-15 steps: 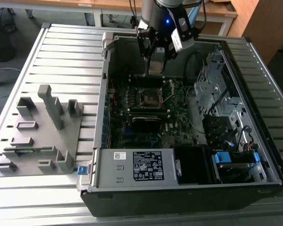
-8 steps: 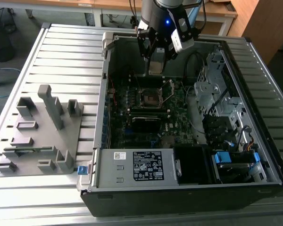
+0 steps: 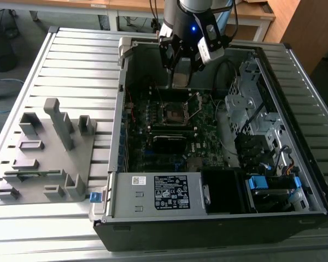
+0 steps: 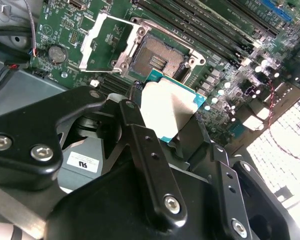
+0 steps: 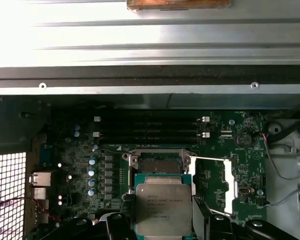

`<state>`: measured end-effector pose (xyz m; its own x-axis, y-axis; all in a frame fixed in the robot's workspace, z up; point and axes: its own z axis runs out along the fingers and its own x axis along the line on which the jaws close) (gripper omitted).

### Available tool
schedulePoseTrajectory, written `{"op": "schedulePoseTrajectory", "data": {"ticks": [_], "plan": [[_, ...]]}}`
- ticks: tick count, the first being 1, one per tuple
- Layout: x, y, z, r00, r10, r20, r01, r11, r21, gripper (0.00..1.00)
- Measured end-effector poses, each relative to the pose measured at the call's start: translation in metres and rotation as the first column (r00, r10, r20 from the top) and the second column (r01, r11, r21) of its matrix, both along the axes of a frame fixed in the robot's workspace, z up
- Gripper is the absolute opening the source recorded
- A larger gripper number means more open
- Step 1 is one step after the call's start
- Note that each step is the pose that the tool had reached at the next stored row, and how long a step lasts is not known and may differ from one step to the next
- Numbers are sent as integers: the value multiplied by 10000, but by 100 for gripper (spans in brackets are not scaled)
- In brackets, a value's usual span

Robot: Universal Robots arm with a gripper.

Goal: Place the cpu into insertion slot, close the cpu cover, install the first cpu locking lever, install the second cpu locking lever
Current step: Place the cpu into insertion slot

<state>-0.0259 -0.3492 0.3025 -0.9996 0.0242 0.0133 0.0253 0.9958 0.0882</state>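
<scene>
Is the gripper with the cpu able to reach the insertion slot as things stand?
Probably yes. The cpu cover is swung open beside the insertion slot, whose recess is bare, and the gripper holds the cpu near it.

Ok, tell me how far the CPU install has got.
Done: the cpu cover stands open and the insertion slot is bare. In hand: the gripper holds the cpu over the board near the slot, not yet seated. Left: seating it, closing the cover, locking it down.
</scene>
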Motion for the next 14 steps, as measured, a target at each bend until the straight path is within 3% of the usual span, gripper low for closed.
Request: {"op": "schedulePoseTrajectory", "data": {"ticks": [14], "plan": [[0, 0, -28, 10000, 0, 0, 0, 10000, 0, 54]]}}
